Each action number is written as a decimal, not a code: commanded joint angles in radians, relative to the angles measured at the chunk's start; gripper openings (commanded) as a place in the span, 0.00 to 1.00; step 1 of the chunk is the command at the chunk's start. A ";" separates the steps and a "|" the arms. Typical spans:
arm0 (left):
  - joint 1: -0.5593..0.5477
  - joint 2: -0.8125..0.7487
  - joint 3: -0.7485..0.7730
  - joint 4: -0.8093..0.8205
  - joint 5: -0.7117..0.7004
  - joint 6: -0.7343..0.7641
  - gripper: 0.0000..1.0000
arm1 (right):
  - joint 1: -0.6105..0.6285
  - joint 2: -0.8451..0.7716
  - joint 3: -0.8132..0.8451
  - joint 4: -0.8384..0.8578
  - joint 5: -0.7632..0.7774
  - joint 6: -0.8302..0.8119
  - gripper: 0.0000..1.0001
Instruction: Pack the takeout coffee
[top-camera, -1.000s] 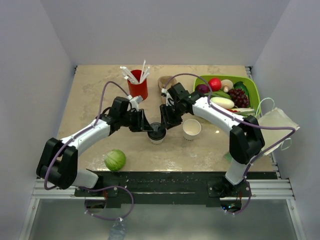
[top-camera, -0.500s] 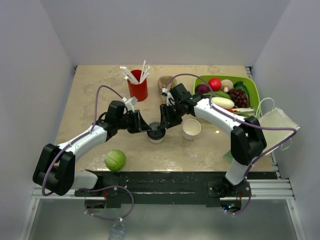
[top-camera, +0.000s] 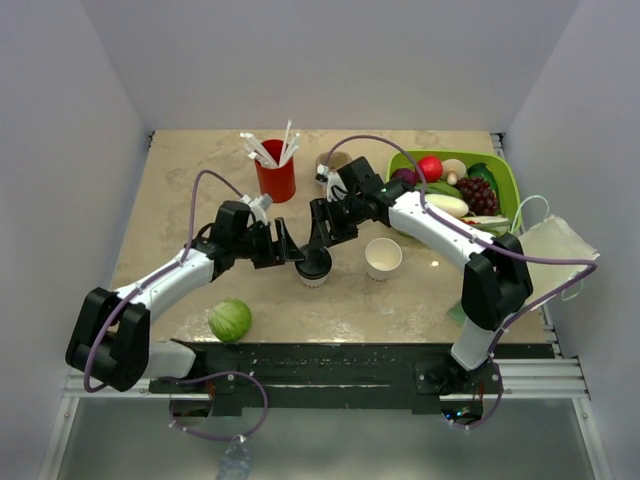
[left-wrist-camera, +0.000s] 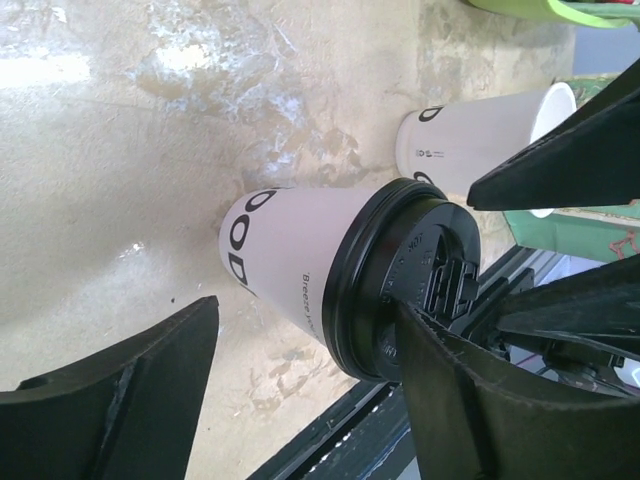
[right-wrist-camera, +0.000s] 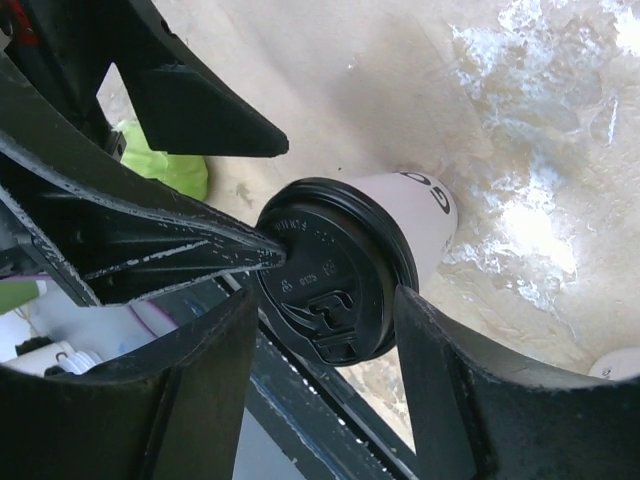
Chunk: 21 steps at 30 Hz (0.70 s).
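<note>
The left gripper (top-camera: 290, 250) reaches in sideways with its jaws spread, one finger on either side of the coffee cup (top-camera: 313, 268) and not visibly pinching it. The right gripper (top-camera: 318, 233), also spread and holding nothing, hangs just above and behind the black lid (right-wrist-camera: 335, 270). The cup stands upright on the table (top-camera: 180, 190) between both arms, a lidless cup (top-camera: 383, 257) near its right. The white bag (top-camera: 555, 255) lies well off to the right, so the right arm looks better placed.

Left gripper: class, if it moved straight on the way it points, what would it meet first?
The takeout coffee cup, between its open fingers; probably the right gripper just beyond.
</note>
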 joint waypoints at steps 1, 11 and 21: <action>0.005 -0.003 0.063 -0.017 -0.020 0.048 0.78 | -0.001 -0.023 0.042 0.055 -0.038 -0.028 0.61; 0.005 0.058 0.099 0.020 -0.003 0.051 0.80 | -0.005 0.067 0.079 0.044 -0.024 -0.123 0.62; 0.007 0.138 0.081 0.026 0.049 0.059 0.63 | -0.016 0.109 -0.019 0.072 -0.053 -0.087 0.56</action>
